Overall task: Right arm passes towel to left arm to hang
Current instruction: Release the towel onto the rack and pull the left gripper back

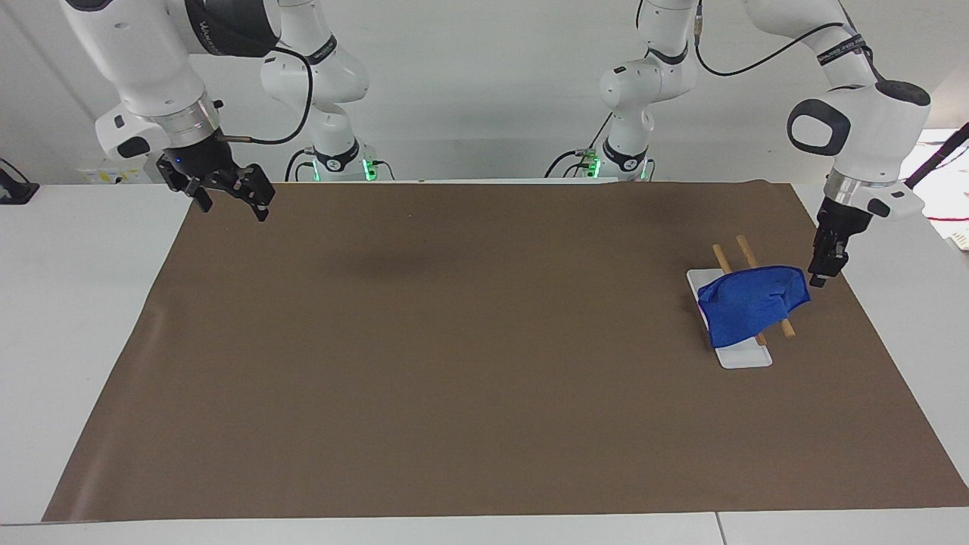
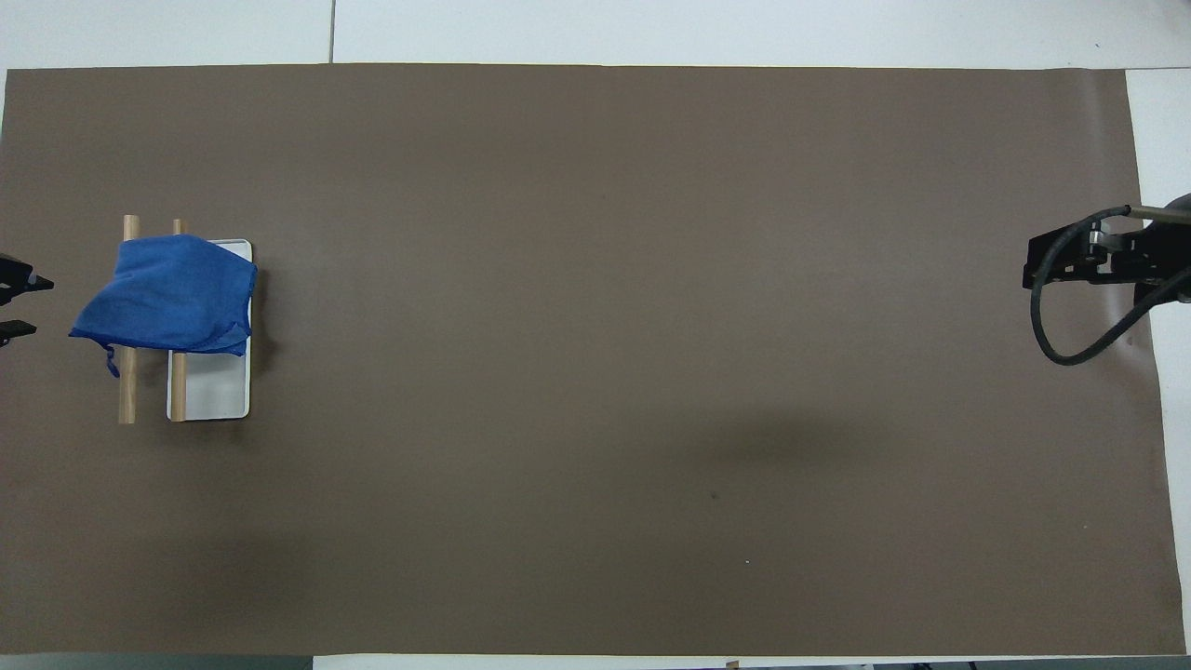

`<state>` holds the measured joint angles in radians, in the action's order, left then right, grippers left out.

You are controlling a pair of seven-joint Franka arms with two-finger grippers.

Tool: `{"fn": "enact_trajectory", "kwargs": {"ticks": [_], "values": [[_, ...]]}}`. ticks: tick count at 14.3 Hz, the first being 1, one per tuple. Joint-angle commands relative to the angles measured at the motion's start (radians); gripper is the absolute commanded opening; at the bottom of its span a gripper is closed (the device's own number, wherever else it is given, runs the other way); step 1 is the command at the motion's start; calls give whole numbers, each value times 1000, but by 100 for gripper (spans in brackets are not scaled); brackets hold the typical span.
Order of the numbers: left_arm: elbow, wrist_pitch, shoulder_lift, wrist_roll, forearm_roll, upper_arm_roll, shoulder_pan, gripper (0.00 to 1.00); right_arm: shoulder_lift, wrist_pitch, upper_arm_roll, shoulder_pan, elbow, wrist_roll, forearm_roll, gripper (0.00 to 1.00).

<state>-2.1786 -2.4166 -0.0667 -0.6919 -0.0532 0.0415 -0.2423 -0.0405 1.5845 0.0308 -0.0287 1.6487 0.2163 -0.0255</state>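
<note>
Overhead view shows the soft, light towel (image 2: pixel 167 293) draped over the rack (image 2: pixel 128 391), its corner loop probably the best hold, left end effector (image 1: pixel 821 269) spread just beside it, right end effector (image 1: pixel 227 193) spread, waiting.

Faint white lettering on the black band of the right arm (image 1: pixel 227 26) and on the cable strap of the left arm (image 1: pixel 840 51), well above each gripper; too small to make out. No other text, labels or numbers legible.
</note>
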Motion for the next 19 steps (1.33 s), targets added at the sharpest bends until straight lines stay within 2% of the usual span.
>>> {"fn": "enact_trajectory", "kwargs": {"ticks": [1, 3, 7, 10, 12, 15, 18, 19], "values": [[14, 51, -12, 73, 16, 1, -23, 81, -10, 9, 3, -3, 6, 0, 6, 100], [54, 94, -4, 141, 16, 3, -25, 82, -10, 9, 3, -3, 6, 0, 6, 100], [247, 223, 65, 279, 18, -2, -2, 83, -9, -7, 4, 0, 2, -2, -5, 100], [351, 316, 103, 385, 18, -3, 43, 83, 5, -73, 9, -2, -44, -3, -1, 100], [402, 368, 117, 472, 18, -5, 69, 83, 5, -67, 9, -3, -43, -5, -8, 100], [428, 425, 117, 560, 18, -8, 132, 83, 5, -70, 9, 1, -44, -46, -11, 100], [427, 494, 101, 566, 18, -8, 220, 83, 19, -107, 11, 1, -75, -51, -11, 100], [427, 504, 96, 566, 16, -8, 251, 90, 19, -107, 11, 1, -75, -51, -10, 100]]}}
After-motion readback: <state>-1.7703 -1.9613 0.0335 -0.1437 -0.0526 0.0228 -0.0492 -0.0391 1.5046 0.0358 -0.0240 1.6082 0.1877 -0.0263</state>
